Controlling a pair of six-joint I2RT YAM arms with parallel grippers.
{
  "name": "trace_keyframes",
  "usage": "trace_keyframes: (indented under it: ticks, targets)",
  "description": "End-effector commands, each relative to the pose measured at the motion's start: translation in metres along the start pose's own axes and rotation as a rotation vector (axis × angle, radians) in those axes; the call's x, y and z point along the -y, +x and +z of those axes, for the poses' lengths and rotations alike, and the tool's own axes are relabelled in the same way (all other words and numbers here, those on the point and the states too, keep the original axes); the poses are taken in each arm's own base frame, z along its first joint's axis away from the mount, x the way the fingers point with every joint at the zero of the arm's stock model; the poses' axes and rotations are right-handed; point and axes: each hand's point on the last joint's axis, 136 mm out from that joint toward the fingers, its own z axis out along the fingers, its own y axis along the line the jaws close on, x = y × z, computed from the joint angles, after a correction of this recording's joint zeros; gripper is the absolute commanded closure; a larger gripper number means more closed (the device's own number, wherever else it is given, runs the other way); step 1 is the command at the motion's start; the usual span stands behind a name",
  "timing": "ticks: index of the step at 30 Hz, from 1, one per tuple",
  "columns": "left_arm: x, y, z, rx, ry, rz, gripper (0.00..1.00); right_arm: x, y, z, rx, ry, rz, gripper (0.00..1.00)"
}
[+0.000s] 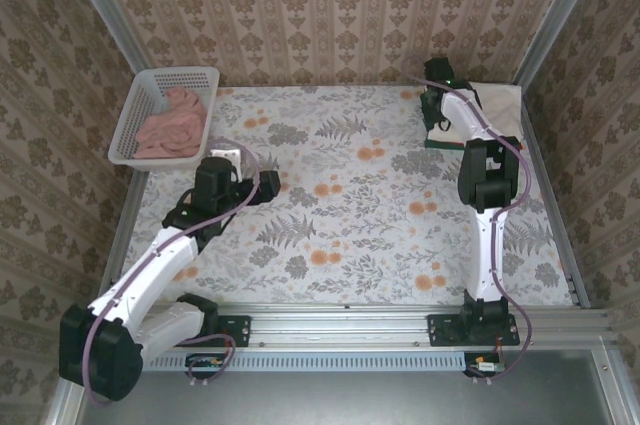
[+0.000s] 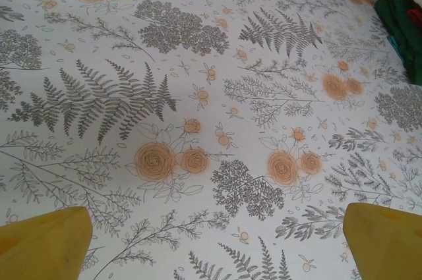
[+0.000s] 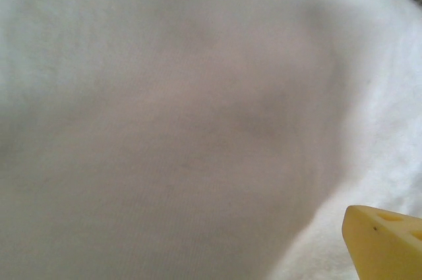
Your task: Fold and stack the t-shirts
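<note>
Setting: patterned wallpaper walls (image 1: 330,5) on three sides; worktop (image 1: 350,215) under a cloth printed with grey ferns and orange flowers.
Far left corner: white lattice basket (image 1: 130,123) at the worktop's edge, with a crumpled pink cloth (image 1: 172,125) lying inside it.
Left arm: left arm (image 1: 160,255) reaches from its base at the near edge up over the left half of the worktop, just right of the basket.
Left gripper: left gripper (image 1: 268,185) points toward the middle of the worktop. In my wrist view its two yellow fingertips (image 2: 43,244) sit at the bottom corners, far apart, with only printed cloth between them. It is released and carries nothing.
Right arm: right arm (image 1: 488,225) stretches from the near edge to the far right corner.
Right gripper: right gripper (image 1: 437,117) is down over the pile in that corner. My wrist view shows pale cloth very close and blurred, and one yellow finger (image 3: 386,244) at the lower right edge. The jaws stand spread and released; I see no cloth pinched.
Far right corner: the t-shirts lie piled here. The cream-white shirt (image 1: 500,105) is on top and the dark green shirt (image 2: 399,29) shows at the pile's edge. A sliver of red (image 2: 414,15) shows beside the green, too small for me to read further.
</note>
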Motion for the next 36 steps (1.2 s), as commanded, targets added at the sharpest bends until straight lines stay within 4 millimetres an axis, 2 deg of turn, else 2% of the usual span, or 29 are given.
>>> trace_keyframes:
  ticks: [1,8,10,13,18,23,30,32,36]
  targets:
    - [-0.008,-0.002,-0.011,0.016,-0.034,0.020,0.00,0.004,0.001,0.002,-0.014,0.015,-0.035,0.00]
    - [-0.015,-0.006,-0.026,0.044,-0.054,0.011,0.00,0.003,0.028,0.024,-0.063,0.018,-0.099,0.00]
    - [-0.018,-0.007,-0.029,0.050,-0.061,0.012,0.00,0.009,0.034,0.027,-0.074,0.018,-0.086,0.00]
    - [-0.022,-0.008,-0.031,0.055,-0.077,0.010,0.00,0.014,0.033,0.018,-0.058,-0.022,-0.049,0.00]
    - [-0.028,-0.008,-0.032,0.058,-0.094,0.001,0.00,0.008,0.012,-0.021,0.028,-0.107,-0.002,0.00]
    - [-0.033,-0.008,-0.036,0.059,-0.112,-0.003,0.00,0.013,-0.006,-0.066,0.101,-0.138,0.023,0.00]
    - [-0.049,-0.010,-0.043,0.088,-0.184,-0.022,0.00,0.001,0.000,-0.100,0.115,-0.265,0.073,0.00]
    - [-0.059,-0.016,-0.046,0.113,-0.247,-0.009,0.00,-0.003,0.002,-0.127,0.147,-0.331,0.118,0.00]
    - [-0.098,-0.030,-0.059,0.136,-0.508,0.079,0.00,-0.014,0.018,-0.200,0.349,-0.461,0.239,0.00]
